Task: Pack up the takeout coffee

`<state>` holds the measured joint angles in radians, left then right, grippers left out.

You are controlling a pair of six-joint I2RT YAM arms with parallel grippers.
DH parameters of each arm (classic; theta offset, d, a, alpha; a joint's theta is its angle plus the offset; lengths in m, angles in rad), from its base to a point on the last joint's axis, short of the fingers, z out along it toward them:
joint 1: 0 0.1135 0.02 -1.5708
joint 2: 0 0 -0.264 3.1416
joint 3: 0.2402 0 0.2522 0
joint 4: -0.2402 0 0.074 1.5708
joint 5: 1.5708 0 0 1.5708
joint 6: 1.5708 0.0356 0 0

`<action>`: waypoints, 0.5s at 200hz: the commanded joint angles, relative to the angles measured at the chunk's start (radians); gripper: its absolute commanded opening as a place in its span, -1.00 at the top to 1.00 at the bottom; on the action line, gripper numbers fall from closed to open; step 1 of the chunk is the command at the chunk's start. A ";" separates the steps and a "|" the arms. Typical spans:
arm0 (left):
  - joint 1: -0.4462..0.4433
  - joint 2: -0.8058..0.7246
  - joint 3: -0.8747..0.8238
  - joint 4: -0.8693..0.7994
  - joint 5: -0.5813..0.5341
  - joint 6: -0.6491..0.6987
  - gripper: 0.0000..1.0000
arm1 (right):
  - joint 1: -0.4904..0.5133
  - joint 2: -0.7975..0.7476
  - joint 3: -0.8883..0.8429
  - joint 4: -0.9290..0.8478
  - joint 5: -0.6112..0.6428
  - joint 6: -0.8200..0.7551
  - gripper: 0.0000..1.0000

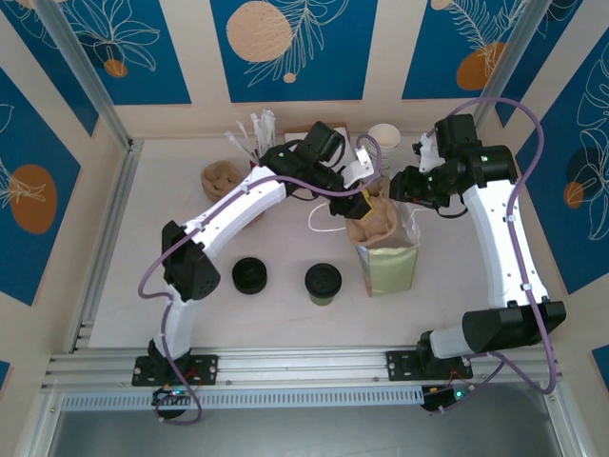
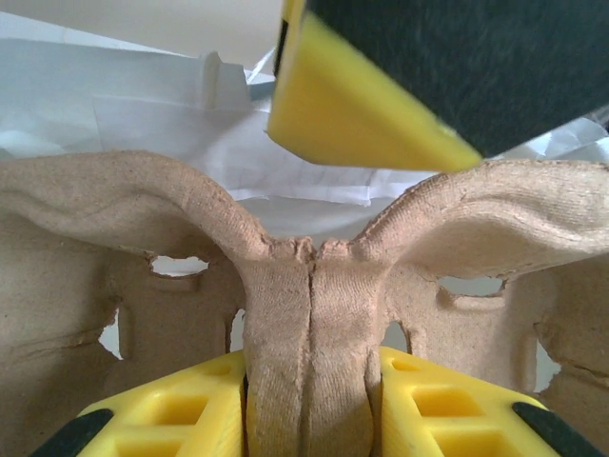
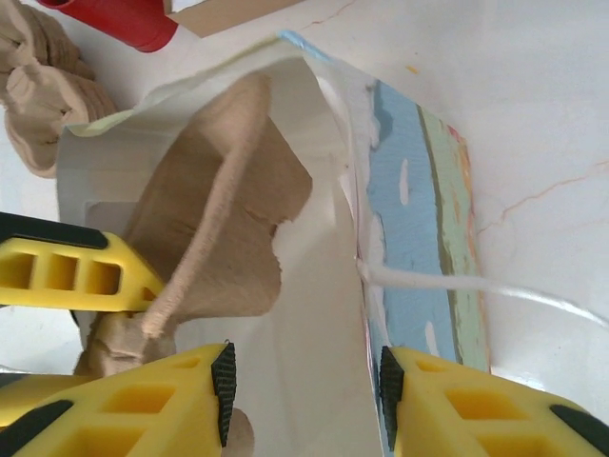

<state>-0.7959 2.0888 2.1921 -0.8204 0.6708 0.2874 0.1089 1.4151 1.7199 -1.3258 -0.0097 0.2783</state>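
The takeout coffee, a small olive-green cup with a black lid, stands on the table in front of the left arm, apart from both grippers. My left gripper is shut on the middle ridge of a brown pulp cup carrier, which sits partly inside the mouth of the upright paper bag. My right gripper is open at the bag's rim, its fingers on either side of the bag's wall. The carrier shows inside the bag.
A low black lid disc lies left of the coffee. A second pulp carrier sits at the back left beside a bunch of white stirrers. Stacked white cups stand at the back wall. A red object lies beyond the bag.
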 commanded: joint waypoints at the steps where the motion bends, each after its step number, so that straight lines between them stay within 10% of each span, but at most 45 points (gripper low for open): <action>1: 0.001 0.022 0.038 0.047 -0.002 -0.042 0.36 | -0.011 -0.024 -0.028 -0.010 0.036 0.016 0.09; 40: -0.007 0.035 0.054 0.096 -0.036 -0.129 0.37 | -0.025 -0.023 -0.054 0.037 -0.020 0.033 0.34; 100: -0.025 0.061 0.078 0.098 -0.096 -0.205 0.40 | -0.056 -0.052 0.012 0.004 -0.052 0.073 0.17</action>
<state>-0.8108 2.1223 2.2215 -0.7624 0.6197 0.1352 0.0673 1.4097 1.6821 -1.2682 -0.0078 0.3260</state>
